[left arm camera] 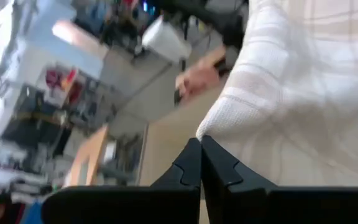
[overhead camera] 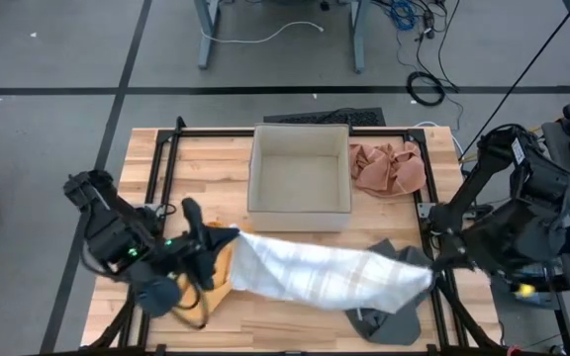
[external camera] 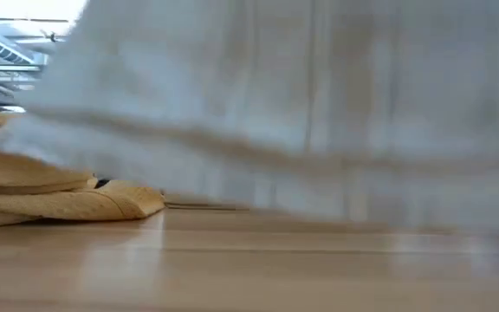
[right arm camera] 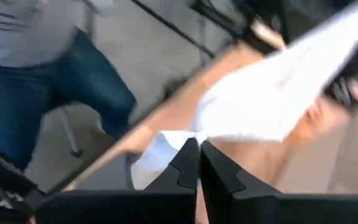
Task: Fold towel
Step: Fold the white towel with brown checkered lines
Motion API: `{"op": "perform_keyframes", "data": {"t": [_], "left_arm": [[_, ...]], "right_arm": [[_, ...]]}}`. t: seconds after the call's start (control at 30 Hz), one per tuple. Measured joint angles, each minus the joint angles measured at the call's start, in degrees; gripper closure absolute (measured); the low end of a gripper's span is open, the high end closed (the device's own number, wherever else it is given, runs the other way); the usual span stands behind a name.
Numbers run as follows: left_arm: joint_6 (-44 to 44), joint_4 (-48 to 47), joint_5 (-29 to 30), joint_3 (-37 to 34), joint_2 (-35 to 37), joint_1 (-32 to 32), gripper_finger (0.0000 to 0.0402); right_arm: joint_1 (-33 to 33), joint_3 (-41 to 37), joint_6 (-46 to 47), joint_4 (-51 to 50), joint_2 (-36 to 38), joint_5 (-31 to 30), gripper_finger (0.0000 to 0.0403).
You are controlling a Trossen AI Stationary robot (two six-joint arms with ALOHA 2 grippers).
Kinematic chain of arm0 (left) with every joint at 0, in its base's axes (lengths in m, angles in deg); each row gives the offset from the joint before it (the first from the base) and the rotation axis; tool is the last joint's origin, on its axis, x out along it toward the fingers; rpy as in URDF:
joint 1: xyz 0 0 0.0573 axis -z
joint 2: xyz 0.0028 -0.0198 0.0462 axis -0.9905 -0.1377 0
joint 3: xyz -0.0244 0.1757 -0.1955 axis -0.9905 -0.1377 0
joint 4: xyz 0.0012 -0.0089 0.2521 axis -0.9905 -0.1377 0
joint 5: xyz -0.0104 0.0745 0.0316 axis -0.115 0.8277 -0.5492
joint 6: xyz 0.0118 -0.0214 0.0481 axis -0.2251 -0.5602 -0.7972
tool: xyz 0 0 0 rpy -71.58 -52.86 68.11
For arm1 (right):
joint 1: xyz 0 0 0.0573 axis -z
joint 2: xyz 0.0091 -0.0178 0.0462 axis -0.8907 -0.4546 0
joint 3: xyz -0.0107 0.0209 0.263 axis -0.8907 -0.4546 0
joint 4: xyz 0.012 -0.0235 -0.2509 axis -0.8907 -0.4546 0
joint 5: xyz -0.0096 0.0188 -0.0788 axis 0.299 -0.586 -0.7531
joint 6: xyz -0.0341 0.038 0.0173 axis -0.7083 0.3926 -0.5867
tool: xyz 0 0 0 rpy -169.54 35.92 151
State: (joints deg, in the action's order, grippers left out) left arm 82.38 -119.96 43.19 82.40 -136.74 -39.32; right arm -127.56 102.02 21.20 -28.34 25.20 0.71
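High view: open box (overhead camera: pixel 300 173) at worktop (overhead camera: pixel 196 158) rear, nothing visible inside; pink cloth (overhead camera: pixel 389 168) beside it, white towel (overhead camera: pixel 325 272) stretched between left claw (overhead camera: pixel 228 240) and right claw (overhead camera: pixel 435 265), over yellow cloth (overhead camera: pixel 211 287) and grey cloth (overhead camera: pixel 389 316). Low view: towel (external camera: pixel 301 104) hangs above wood, yellow cloth (external camera: pixel 50 195) beneath. Wrist views: each claw (left arm camera: pixel 201 144) (right arm camera: pixel 199 144) pinched tight on a towel edge; a person's jeans (right arm camera: pixel 36 106) beyond.

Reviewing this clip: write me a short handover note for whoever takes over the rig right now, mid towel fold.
Left gripper: shut on one end of the white towel, over the yellow cloth.
Right gripper: shut on the towel's other end, near the grey cloth.
Towel hangs stretched between both arms, above the table; the box and pink cloth sit behind it.
Done: towel picked up and spread.
Left: lay it flat, fold it.
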Motion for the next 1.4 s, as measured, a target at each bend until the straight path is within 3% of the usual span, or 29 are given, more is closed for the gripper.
{"op": "perform_keyframes", "data": {"t": [0.23,0.37,0.6,0.83,1.07,1.27,1.33,1.4], "left_arm": [[7.6,-2.9,-9.7,-7.7,0.0,-8.7,0.0401],[8.8,-1.2,-10.6,-13.8,0.0,-13.1,0.0401],[7.7,7.2,-10.7,-23.6,-0.1,-18.5,0.0395],[9.3,8.9,-10.8,-26.8,-0.1,-21.3,0.0312],[10.0,10.5,-4.4,-26.8,-0.1,-21.7,0.023],[4.9,16.7,3.1,-26.8,-0.1,-21.4,0.0204],[1.7,22.6,2.7,-26.8,-0.1,-21.2,0.0203],[-1.6,30.5,-2.4,-26.8,-0.1,-21.2,0.0202]], "right_arm": [[0.8,-6.0,12.4,-8.6,-0.1,-2.8,0.0403],[2.0,-10.5,16.8,-13.6,-0.1,-6.9,0.0403],[4.4,-19.0,24.0,-18.2,0.0,-6.9,0.0403],[5.4,-25.9,26.6,-17.1,0.0,-6.8,0.0403],[5.4,-28.5,28.3,-16.7,0.1,-6.8,0.0403],[5.4,-29.2,28.3,-16.4,0.1,-6.8,0.0403],[5.4,-29.2,28.3,-16.4,0.1,-6.8,0.0403],[5.4,-29.2,28.3,-16.4,0.1,-6.8,0.0403]]}}
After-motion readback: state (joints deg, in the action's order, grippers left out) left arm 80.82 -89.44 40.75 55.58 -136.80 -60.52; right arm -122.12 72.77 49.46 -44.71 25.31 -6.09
